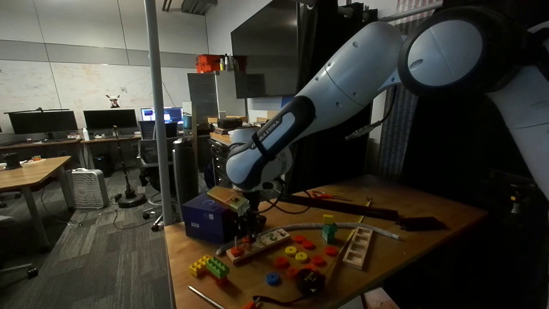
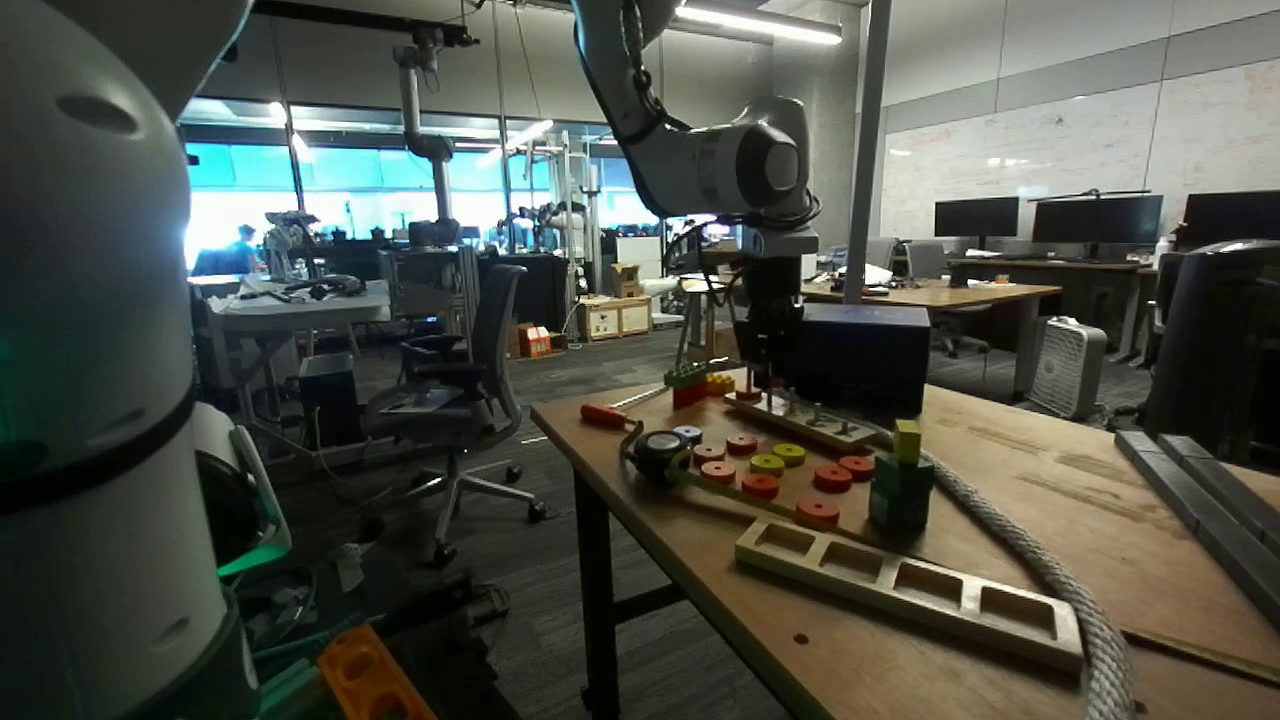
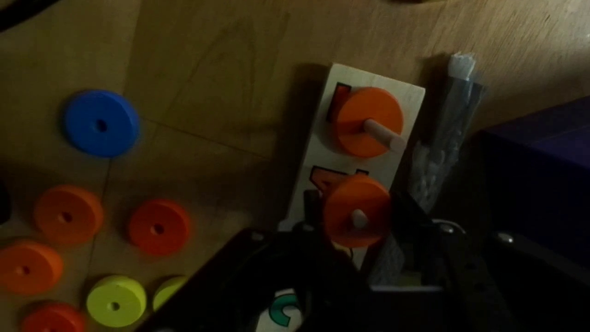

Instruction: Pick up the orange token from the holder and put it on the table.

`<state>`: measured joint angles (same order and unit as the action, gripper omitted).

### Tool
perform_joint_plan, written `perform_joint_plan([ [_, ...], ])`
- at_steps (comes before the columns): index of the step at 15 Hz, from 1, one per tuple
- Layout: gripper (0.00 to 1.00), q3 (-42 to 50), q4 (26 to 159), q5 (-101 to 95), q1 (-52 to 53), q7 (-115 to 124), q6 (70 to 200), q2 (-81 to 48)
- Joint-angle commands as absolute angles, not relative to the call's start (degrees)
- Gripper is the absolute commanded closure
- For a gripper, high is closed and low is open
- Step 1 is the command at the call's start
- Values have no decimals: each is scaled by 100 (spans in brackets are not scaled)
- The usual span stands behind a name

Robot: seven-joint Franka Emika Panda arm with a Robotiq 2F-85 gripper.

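Robotiq gripper pinched on the orange token, I hold it around a peg of the holder; dim light hides whether it touches the holder's top. Grasp seems made; freeing it and setting it on the table beside the holder remain, I judge.

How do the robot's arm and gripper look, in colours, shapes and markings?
The arm is pale grey and rounded, with dark joint rings and FRANKA EMIKA lettering, partly covered by a black strap. Dark cables loop near the black, two-fingered gripper, which has shiny screws.
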<state>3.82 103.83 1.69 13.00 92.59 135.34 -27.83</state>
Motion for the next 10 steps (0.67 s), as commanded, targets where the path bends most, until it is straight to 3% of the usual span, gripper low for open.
perform_joint_plan([
  [1, 76, 326, 10480, 36, 1283, 9312, 13334, -2510],
  [10, 77, -98, 10630, 834, 689, 7990, 13667, -2605],
])
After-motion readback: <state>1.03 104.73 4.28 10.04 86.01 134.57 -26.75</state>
